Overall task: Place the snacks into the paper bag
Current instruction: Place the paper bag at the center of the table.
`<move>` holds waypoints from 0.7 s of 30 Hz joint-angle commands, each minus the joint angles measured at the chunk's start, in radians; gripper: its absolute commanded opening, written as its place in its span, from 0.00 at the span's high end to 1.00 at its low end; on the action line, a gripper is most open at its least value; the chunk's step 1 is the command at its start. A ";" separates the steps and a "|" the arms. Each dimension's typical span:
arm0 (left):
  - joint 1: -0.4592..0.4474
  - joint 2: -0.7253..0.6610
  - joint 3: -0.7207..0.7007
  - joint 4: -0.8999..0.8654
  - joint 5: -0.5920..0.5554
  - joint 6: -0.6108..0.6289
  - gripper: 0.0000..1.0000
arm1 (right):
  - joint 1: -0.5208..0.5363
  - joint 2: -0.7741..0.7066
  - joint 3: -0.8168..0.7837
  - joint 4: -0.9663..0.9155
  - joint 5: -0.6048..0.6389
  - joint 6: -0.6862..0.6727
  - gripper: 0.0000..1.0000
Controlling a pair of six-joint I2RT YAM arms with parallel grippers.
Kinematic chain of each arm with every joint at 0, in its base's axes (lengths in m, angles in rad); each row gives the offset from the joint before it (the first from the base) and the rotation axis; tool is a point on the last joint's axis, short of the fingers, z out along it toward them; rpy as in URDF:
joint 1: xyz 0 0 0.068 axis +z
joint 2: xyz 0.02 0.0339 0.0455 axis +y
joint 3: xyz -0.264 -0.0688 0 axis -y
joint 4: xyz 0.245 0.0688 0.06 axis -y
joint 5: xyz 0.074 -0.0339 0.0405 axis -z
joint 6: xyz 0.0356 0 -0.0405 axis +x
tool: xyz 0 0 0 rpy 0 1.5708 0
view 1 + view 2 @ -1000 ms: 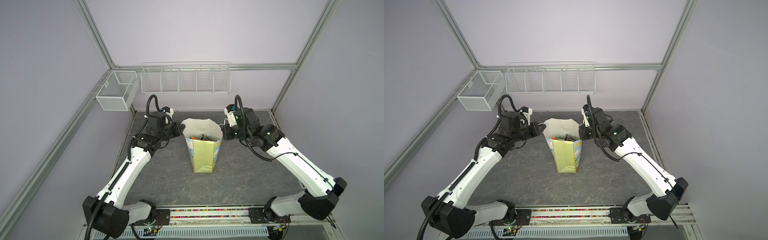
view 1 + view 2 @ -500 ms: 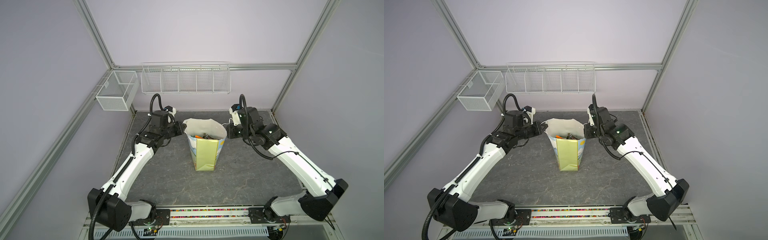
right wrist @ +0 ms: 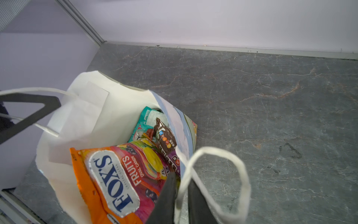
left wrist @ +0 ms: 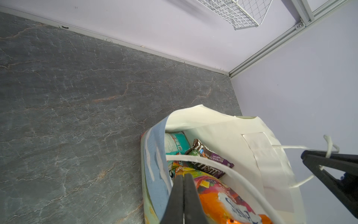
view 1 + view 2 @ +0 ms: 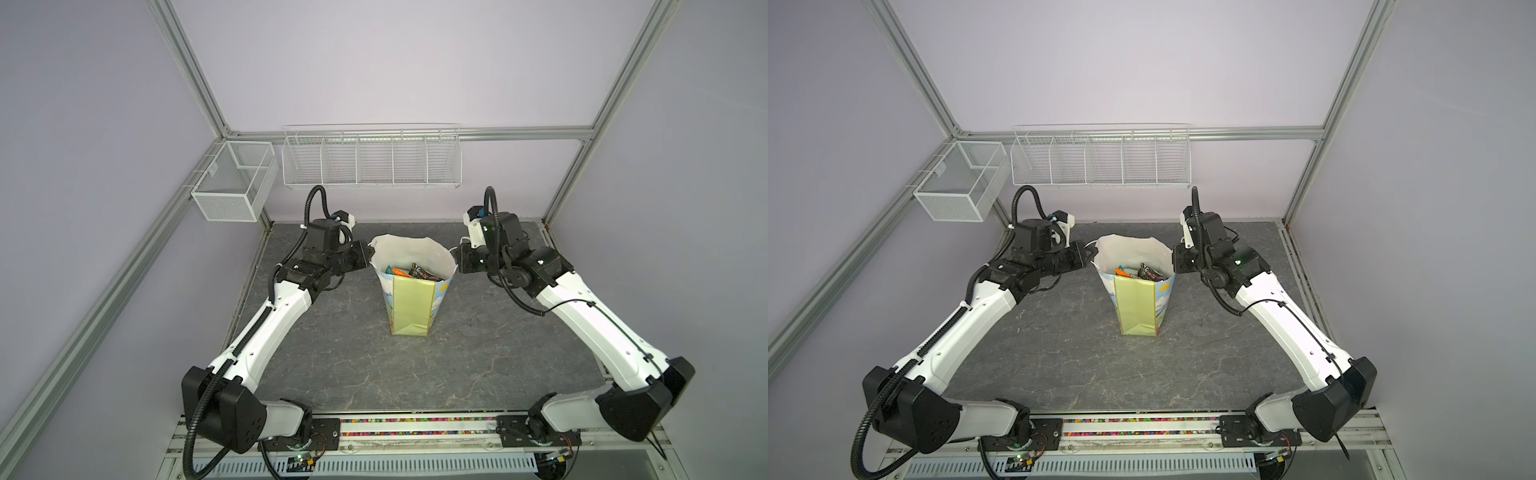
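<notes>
The paper bag (image 5: 409,307) (image 5: 1136,305) stands upright mid-table with its mouth spread wide. Inside lie the snacks (image 5: 411,272): an orange FOX'S pouch (image 3: 116,180) (image 4: 222,197), a brown-purple M&M's pack (image 3: 164,137) (image 4: 209,157) and a teal pouch (image 3: 149,118) (image 4: 174,143). My left gripper (image 5: 369,257) (image 5: 1089,251) (image 4: 183,175) is at the bag's left rim, shut, with a white sliver of handle cord in its seam. My right gripper (image 5: 456,262) (image 5: 1174,264) (image 3: 182,177) is at the right rim. Its jaws stand slightly apart, and the other white cord handle (image 3: 240,174) runs loosely between them.
A white mesh basket (image 5: 232,187) hangs on the left wall. A long wire rack (image 5: 372,162) hangs on the back wall above the arms. The dark stone-look tabletop (image 5: 332,353) stretches in front of the bag. Aluminium frame posts stand at the back corners.
My right gripper has moved right, drawing the bag's mouth wider, and its jaws have just parted. The left gripper has stayed shut and shifted slightly right.
</notes>
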 commanded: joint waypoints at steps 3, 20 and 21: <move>0.004 -0.053 -0.009 0.030 -0.033 0.006 0.89 | -0.006 -0.041 -0.022 0.041 -0.031 0.009 0.61; 0.004 -0.133 -0.015 0.011 -0.032 -0.021 0.32 | -0.006 -0.066 -0.057 0.039 -0.052 0.021 0.26; 0.004 -0.134 -0.014 0.006 -0.034 -0.021 0.30 | -0.006 -0.066 -0.056 0.038 -0.053 0.021 0.25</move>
